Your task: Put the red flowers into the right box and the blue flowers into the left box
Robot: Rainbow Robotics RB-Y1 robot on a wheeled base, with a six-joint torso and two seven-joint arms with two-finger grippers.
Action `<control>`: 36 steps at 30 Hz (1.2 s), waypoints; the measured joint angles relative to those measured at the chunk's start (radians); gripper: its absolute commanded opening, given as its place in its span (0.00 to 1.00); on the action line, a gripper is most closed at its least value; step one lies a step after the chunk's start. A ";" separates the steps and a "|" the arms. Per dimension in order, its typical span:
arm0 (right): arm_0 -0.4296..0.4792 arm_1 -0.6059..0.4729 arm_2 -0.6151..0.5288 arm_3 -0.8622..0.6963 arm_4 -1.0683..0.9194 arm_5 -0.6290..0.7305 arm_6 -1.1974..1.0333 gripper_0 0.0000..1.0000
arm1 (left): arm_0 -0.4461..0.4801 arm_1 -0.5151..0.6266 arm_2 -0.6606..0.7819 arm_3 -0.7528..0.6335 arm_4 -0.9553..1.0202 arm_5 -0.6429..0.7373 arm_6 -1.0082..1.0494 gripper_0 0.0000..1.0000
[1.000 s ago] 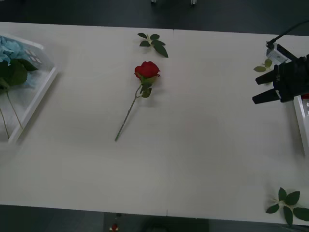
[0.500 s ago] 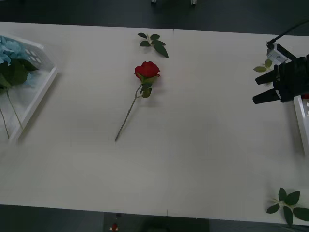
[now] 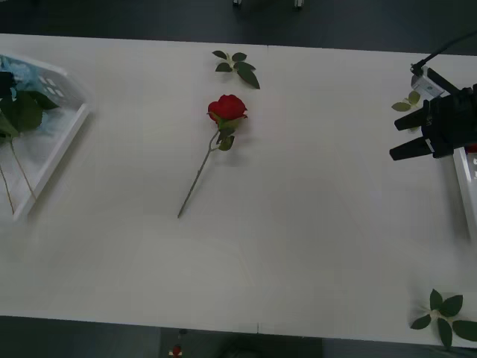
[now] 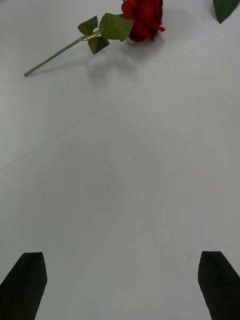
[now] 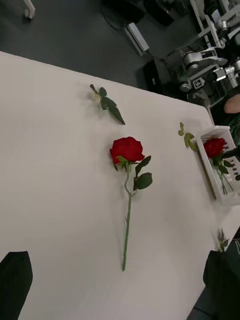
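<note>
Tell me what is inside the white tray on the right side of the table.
In the left wrist view, the white plastic rectangular tray holds one deep-red artificial rose with its green stem lying along the tray. The tray's right side is cut off, so anything there cannot be seen.

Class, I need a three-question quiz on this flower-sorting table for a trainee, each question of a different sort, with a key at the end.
1. True or false: the red rose on the table lies inside the left box.
2. Multiple choice: the right gripper is A) shut on the rose, B) open above the table near the right box, C) inside the left box.
3. Fill in: the left box holds ____ flowers.

Key:
1. False. It lies on the bare table, mid-table, with a leaf sprig beyond its bloom.
2. B. Its black fingers stand apart, holding nothing.
3. Blue. The right box already holds another red rose.
</note>
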 measured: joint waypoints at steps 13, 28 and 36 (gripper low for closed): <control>0.000 0.000 0.000 0.001 0.000 0.000 0.000 0.88 | -0.214 -0.165 -0.349 -0.045 -0.228 -0.162 0.000 1.00; 0.000 0.000 0.000 0.001 0.000 0.000 0.000 0.88 | -0.293 -0.323 -0.655 -0.045 -0.392 -0.460 0.000 1.00; 0.000 0.000 0.000 0.001 0.000 0.000 0.000 0.89 | -0.327 -0.395 -0.727 -0.045 -0.545 -0.531 0.120 1.00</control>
